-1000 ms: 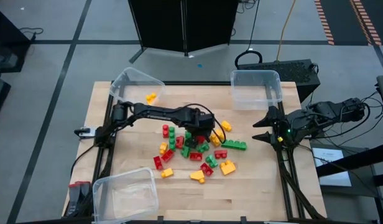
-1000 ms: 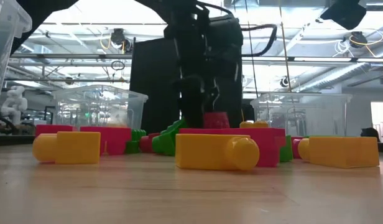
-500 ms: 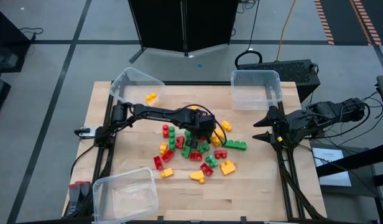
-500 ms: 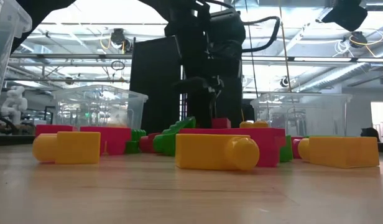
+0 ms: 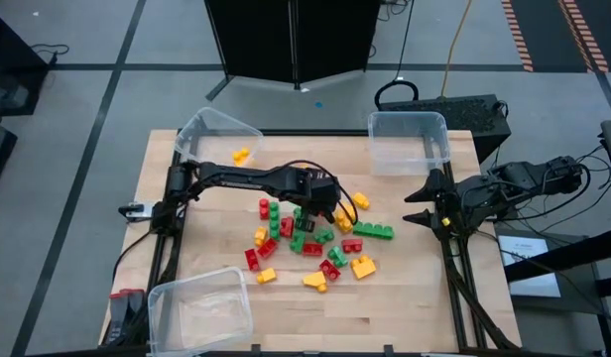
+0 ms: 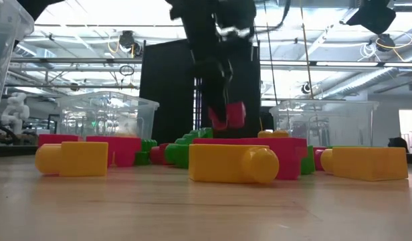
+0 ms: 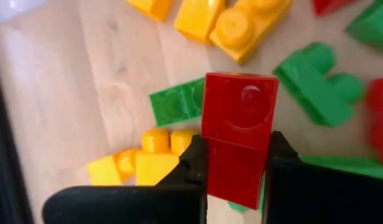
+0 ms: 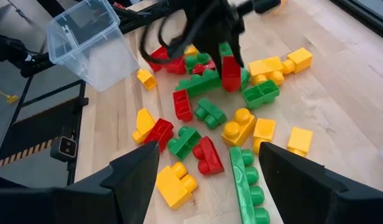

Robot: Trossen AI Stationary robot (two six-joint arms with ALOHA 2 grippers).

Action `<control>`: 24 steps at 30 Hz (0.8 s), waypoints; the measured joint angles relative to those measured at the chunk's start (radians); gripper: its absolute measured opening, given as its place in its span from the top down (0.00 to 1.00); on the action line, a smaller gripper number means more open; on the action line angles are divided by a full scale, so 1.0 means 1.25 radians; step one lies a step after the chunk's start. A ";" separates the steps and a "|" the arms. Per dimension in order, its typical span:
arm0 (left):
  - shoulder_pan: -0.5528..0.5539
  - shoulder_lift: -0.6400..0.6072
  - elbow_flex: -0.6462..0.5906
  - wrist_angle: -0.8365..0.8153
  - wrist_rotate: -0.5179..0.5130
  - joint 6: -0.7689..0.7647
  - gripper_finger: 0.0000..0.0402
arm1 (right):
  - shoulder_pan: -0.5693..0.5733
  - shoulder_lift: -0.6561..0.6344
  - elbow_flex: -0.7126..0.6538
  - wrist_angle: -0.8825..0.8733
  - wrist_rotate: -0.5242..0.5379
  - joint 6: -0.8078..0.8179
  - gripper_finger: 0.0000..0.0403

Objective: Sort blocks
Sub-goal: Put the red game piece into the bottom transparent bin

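Wooden tabletop (image 5: 206, 248) carries three clear bins (image 5: 216, 132) and a heap of red, yellow and green blocks (image 5: 315, 238). Only the low view shows the red block (image 6: 227, 115) lifted clear of the heap; the left wrist view shows the left gripper (image 7: 236, 163) clamped on its smooth sides, studs facing away. Right gripper (image 5: 417, 208), jaws apart, waits beside the heap at the table edge.
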 joint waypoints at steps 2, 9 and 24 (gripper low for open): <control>-0.006 -0.033 0.025 -0.045 -0.002 -0.043 0.97 | 0.000 -0.001 0.000 0.000 0.009 -0.001 0.33; -0.069 -0.200 0.107 -0.287 -0.001 -0.193 0.97 | 0.000 -0.001 0.000 0.005 0.010 -0.009 0.33; -0.463 -0.429 0.105 -0.526 0.008 -0.846 0.97 | 0.000 0.002 0.000 0.017 0.043 -0.001 0.33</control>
